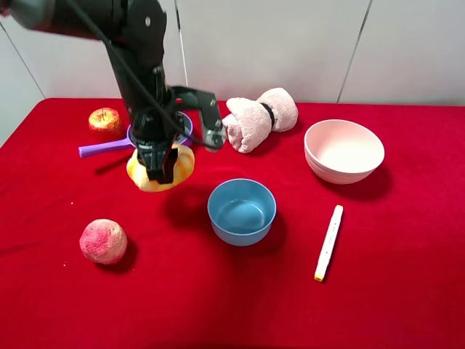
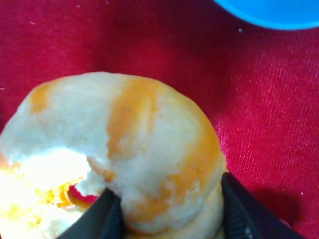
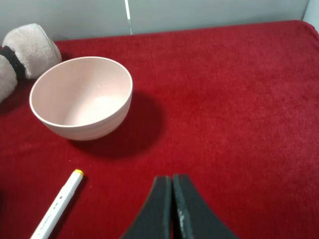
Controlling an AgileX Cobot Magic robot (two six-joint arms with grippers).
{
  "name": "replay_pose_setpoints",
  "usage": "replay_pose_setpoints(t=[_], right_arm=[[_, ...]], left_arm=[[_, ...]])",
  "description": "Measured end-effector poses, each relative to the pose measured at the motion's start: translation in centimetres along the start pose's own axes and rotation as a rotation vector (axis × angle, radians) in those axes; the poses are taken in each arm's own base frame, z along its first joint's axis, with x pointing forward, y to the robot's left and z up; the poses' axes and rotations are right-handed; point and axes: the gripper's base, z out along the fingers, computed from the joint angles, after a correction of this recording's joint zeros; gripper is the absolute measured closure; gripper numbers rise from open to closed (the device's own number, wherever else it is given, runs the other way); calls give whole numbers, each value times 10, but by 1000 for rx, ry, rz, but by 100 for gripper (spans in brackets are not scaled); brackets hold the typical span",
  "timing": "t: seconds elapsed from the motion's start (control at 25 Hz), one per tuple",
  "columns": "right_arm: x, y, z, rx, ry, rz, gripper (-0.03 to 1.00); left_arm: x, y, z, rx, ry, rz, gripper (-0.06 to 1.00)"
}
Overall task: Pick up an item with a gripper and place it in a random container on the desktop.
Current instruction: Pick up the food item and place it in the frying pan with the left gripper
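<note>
My left gripper [image 1: 161, 171] is shut on the golden-yellow bread roll [image 1: 183, 166] and holds it just above the red desktop [image 1: 407, 291], with its shadow on the cloth to the right. In the left wrist view the roll [image 2: 134, 149] fills the frame between the black fingers [image 2: 249, 216]. The purple pan, seen by its handle [image 1: 102, 149], lies right behind the roll and is mostly hidden by the arm. My right gripper [image 3: 172, 199] is shut and empty over bare cloth and does not show in the exterior view.
A blue bowl [image 1: 241, 211] stands right of the roll. A pale pink bowl [image 1: 344, 150] and a marker [image 1: 328, 242] lie further right. A rolled pink towel [image 1: 258, 120] is at the back, an apple [image 1: 105, 120] back left, a peach [image 1: 103, 241] front left.
</note>
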Motion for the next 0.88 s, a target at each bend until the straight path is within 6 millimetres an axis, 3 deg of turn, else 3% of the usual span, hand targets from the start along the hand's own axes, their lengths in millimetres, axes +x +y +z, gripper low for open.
replay_pose_setpoints(t=[0.32, 0.56, 0.88], right_arm=[[0, 0, 0, 0, 0, 0, 100], [0, 0, 0, 0, 0, 0, 100], [0, 0, 0, 0, 0, 0, 100]], left_arm=[[-13, 13, -34, -63, -62, -1, 57], [-16, 16, -44, -80, -79, -2, 57], [10, 38, -45, -78, -72, -88, 57]])
